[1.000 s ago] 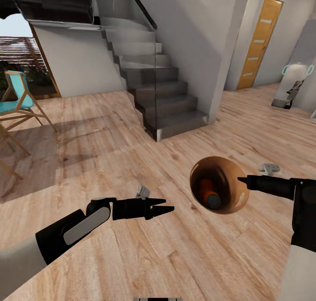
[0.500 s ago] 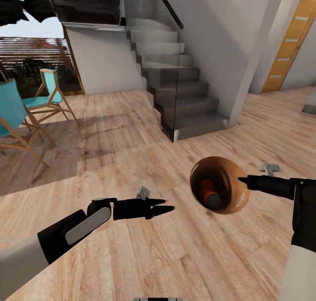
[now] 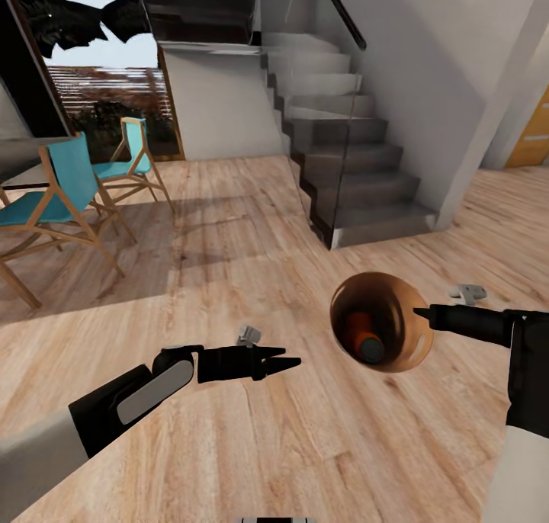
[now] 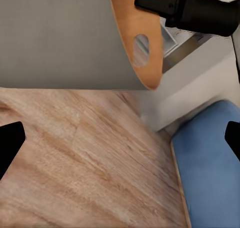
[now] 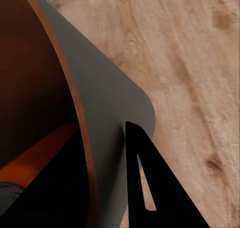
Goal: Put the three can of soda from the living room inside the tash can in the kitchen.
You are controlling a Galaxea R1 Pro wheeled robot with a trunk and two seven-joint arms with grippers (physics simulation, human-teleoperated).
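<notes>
While the robot is rolling across the pale wood plank floor (image 3: 252,447), the right pincer (image 3: 424,316) is clenched on the rim of the coppery-brown round tapered bin (image 3: 408,340), carrying it at centre right of the head frame. The bin is tipping its mouth toward the camera, and inside its glossy brown hollow a bright orange soda can with a dark grey top (image 3: 360,335) is lying at a slant. From the right wrist camera, one black finger (image 5: 150,188) is pressing against the bin's outer grey-looking wall (image 5: 110,113), the orange can (image 5: 40,155) is peeking out within, and the other finger seems to be sitting inside the rim.

Lower left in the head frame, the left pincer (image 3: 282,358) is carrying nothing, with its dark tips released and a narrow gap between them; the left wrist camera is showing its tips spread wide at either edge.

Upper centre, a grey staircase with a glass side panel (image 3: 351,180) is standing, and at upper left two turquoise chairs on wooden legs (image 3: 69,195) are waiting near a window.

Now the risk, as I judge it: the bin is hanging by a thin pinch on its rim, tilted, so a sharp turn or bump could swing it, loosen the hold or roll the can out. The staircase corner is well clear of the outstretched arm. The other two cans are not visible in the bin from this angle.
</notes>
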